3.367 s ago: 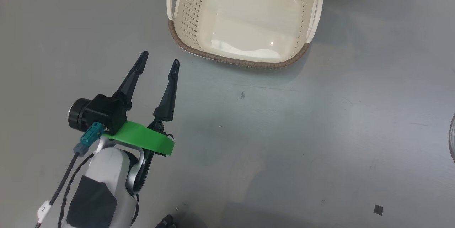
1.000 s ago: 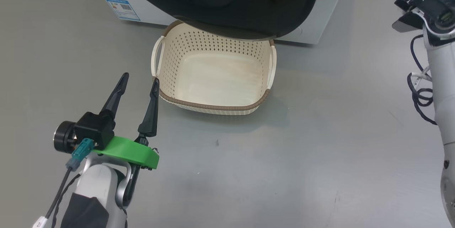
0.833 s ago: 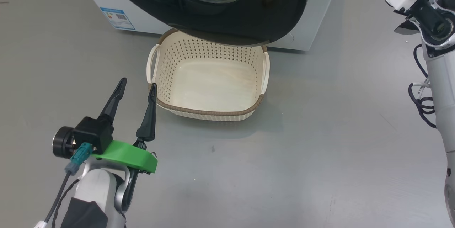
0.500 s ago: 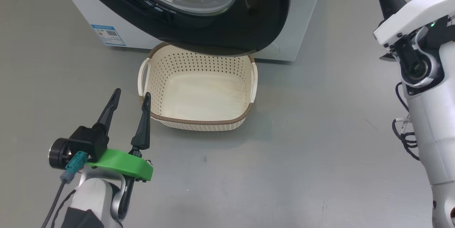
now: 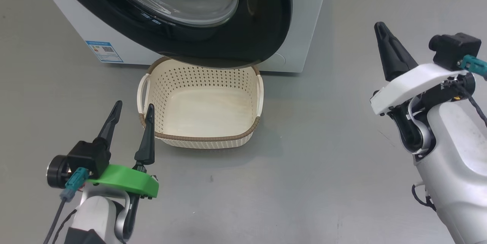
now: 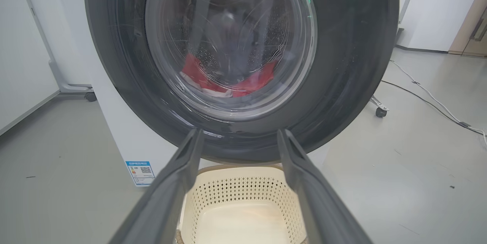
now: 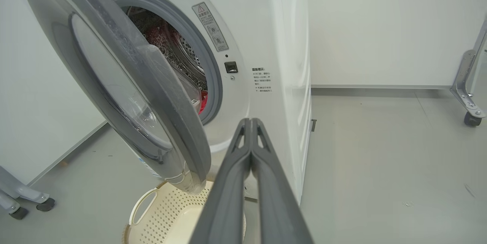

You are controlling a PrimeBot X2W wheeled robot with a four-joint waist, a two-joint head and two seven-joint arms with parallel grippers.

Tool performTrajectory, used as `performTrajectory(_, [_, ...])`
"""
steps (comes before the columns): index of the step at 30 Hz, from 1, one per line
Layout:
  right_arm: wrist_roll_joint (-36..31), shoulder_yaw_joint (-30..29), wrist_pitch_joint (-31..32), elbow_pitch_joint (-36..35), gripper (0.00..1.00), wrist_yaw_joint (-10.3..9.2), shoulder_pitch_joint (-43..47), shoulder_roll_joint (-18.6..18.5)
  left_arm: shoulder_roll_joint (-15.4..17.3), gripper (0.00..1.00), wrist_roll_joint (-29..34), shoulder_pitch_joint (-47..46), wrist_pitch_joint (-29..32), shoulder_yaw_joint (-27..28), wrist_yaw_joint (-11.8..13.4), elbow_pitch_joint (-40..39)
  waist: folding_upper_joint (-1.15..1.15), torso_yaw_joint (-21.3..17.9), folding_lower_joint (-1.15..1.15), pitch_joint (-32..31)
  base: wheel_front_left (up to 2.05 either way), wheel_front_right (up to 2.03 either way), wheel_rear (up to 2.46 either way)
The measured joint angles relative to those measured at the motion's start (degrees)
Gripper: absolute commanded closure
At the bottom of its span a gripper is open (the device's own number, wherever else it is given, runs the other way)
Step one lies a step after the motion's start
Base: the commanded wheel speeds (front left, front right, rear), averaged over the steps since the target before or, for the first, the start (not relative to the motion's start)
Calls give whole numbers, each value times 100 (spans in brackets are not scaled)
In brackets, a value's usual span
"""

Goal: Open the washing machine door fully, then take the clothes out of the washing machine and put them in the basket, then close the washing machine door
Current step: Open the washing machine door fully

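So, the left hand (image 5: 134, 105) first: fingers spread wide with nothing in them, parked low, one fingertip right by the near left corner of the basket (image 5: 205, 137). It hasn't budged against the basket over the last second. The right hand (image 5: 381, 32) is pinched fully shut and also empty, pointing up and forward, well off to the right of the washing machine (image 5: 308, 8).

What actually changed is mostly the head camera. A few seconds back it was staring at the floor and basket, and it has swung up since. Now you also get the washing machine door (image 5: 262, 19), its glass and the right arm. So the basket sliding down the frame isn't the basket moving. How much the right arm itself travelled, I can't tell.

The basket sits on the floor, empty, tucked against the machine's front under the door's lower edge. The clothes (image 6: 201, 78) are still in the drum, showing red through the glass.

The door is swung partway out, not fully, so I'd say step one isn't finished. The right wrist view looks along the closed fingers at the gap behind the door's free edge. My guess is that hand is lining up to push the door wider before any grabbing happens.
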Motion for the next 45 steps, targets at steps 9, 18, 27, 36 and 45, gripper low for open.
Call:
performTrajectory(9, [-159, -66, -801, 96, 0, -1, 518, 175, 1, 0, 2, 29, 0, 18, 0, -32, 0, -45, 0, -35, 0, 0, 0])
performTrajectory(18, [-275, -3, -987, 178, 0, -1, 729, 270, 1, 0, 3, 51, 0, 54, 0, -55, 0, -67, 0, -67, 0, 0, 0])
performTrajectory(27, [-320, -21, -1011, 177, 0, -1, 812, 304, 1, 0, 4, 148, 0, 57, 0, -91, 0, -86, 0, -63, 0, 0, 0])
performTrajectory(36, [-375, -53, -1051, 177, 0, -1, 828, 310, 1, 0, 4, 148, 0, 42, -1, -97, 0, -79, 0, -82, 0, 0, 0])
performTrajectory(45, [-421, -53, -1053, 176, 0, -1, 833, 353, 1, 0, 4, 163, 0, 15, -1, -97, 0, -53, 0, -120, 0, 0, 0])
